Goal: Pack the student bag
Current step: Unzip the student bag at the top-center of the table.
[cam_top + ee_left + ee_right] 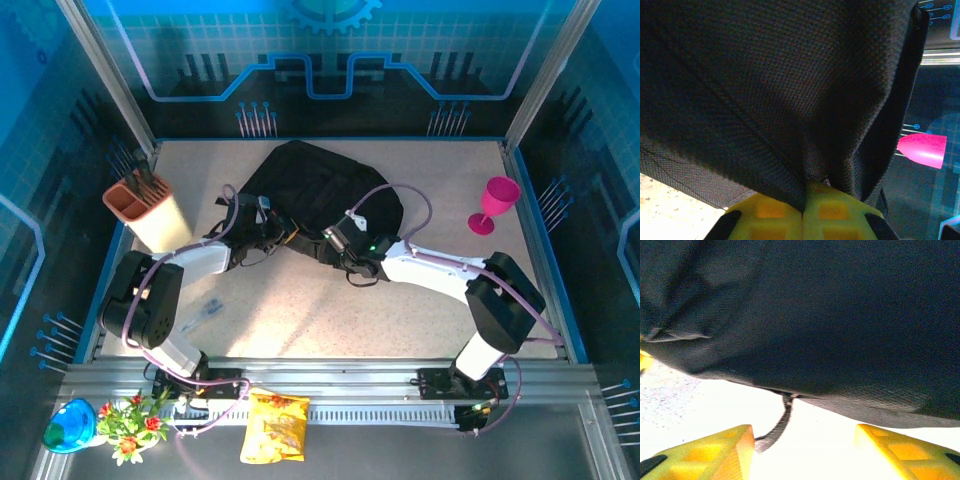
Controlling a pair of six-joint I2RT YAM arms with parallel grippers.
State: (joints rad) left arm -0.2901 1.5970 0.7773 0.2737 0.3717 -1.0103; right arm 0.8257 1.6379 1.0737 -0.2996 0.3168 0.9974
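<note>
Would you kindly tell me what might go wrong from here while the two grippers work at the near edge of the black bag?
1. The left gripper pinches just a thin fold of the student bag; pulling could let the fabric slip out.
2. A loose strap hangs beside the open right gripper; closing now might catch the strap rather than the bag's edge.

I see the student bag (pixel 320 190) with its near edge held up off the table (pixel 300 320). The left gripper (pixel 280 232) is at its left near edge, the right gripper (pixel 332 243) at its near edge. A pink goblet (pixel 495 203) stands right of the bag, a tan holder (pixel 150 210) left of it.
</note>
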